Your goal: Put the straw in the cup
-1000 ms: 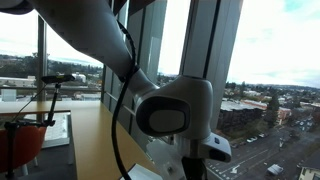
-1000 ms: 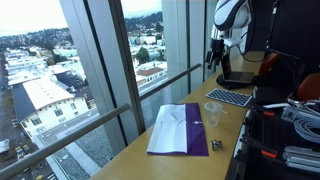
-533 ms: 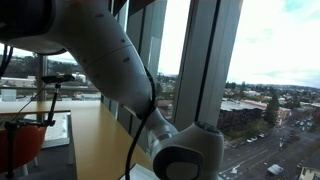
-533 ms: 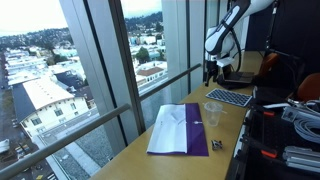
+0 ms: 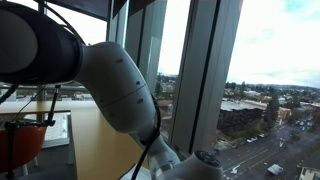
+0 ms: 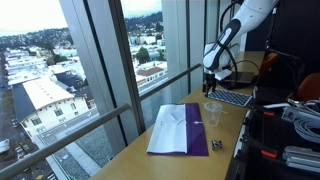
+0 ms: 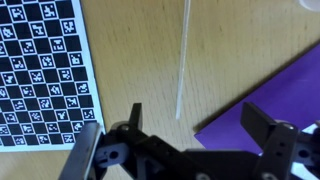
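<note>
The straw (image 7: pixel 183 60) is a thin white stick lying flat on the wooden table in the wrist view, running from the top edge down toward my gripper. My gripper (image 7: pixel 198 125) hangs above its near end, open, with nothing between the two dark fingers (image 7: pixel 135 120). In an exterior view the gripper (image 6: pixel 212 82) hovers over the table just behind a clear plastic cup (image 6: pixel 212 112), which stands upright. The straw is too thin to make out there. In an exterior view the arm (image 5: pixel 110 80) fills much of the picture.
A purple sheet (image 6: pixel 183 128) lies beside the cup; its corner (image 7: pixel 270 100) sits under my right finger. A checkerboard card (image 7: pixel 40 70) lies to the left, also the card (image 6: pixel 230 97). A window wall (image 6: pixel 110 70) borders the table, and cluttered gear (image 6: pixel 290 120) lines its other side.
The arm has swung down and toward the cup, bringing the gripper low over the table. The jaws stay open.
</note>
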